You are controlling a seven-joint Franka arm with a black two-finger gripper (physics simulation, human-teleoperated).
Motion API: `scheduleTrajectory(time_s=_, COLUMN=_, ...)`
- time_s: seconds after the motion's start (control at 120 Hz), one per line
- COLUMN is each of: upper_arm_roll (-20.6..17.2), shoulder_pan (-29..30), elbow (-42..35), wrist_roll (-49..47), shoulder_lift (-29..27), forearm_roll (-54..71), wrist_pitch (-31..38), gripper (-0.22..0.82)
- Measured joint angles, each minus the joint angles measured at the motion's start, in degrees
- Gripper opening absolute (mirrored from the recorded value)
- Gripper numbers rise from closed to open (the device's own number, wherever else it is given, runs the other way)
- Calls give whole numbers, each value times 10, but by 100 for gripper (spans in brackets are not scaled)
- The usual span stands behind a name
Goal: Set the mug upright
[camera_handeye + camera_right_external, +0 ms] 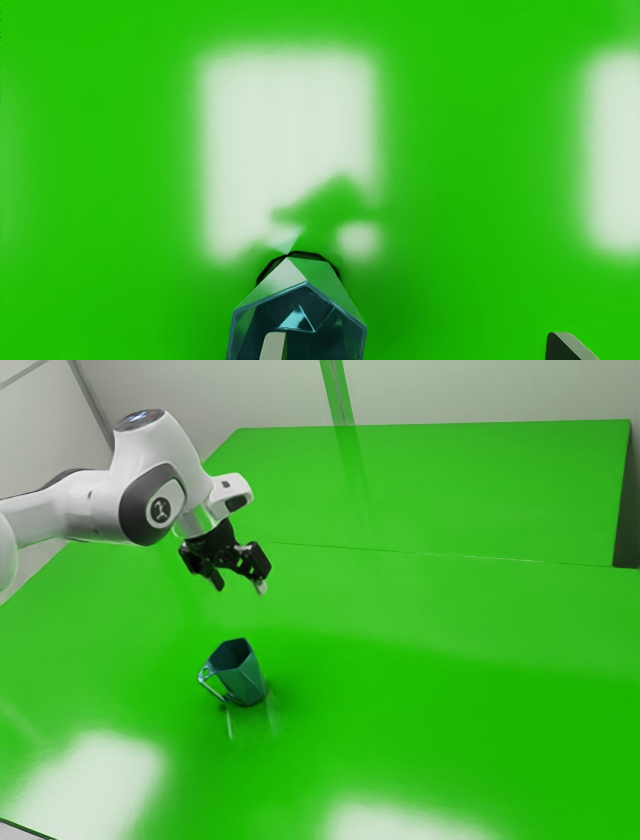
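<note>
The gripper [241, 588] hangs open above the table, higher than the mug and a bit toward the far side of it in the exterior view. A teal faceted mug [240, 673] stands on its base on the green table, its opening facing up and its handle toward the exterior view's left. In the wrist view the open gripper [417, 345] has its fingertips wide apart, one of them overlapping the rim area of the mug [320, 272]. Nothing is held between the fingers. The mug's handle is hidden in the wrist view.
The glossy green table [430, 690] carries bright reflections near its front edge. Behind it, a second green surface [430, 490] reaches back to a pale wall with a green vertical strip.
</note>
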Motion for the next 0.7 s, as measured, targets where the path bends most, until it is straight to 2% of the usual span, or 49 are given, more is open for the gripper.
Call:
scheduleTrajectory(time_s=0.383, upper_arm_roll=3, shoulder_pan=0, elbow=170, wrist_roll=-2, shoulder_lift=40, forearm_roll=6, wrist_pitch=-175, gripper=58)
scheduleTrajectory(time_s=0.7, upper_arm_roll=4, shoulder_pan=5, elbow=241, wrist_roll=-4, shoulder_lift=56, forearm_roll=16, wrist_pitch=-253, gripper=58)
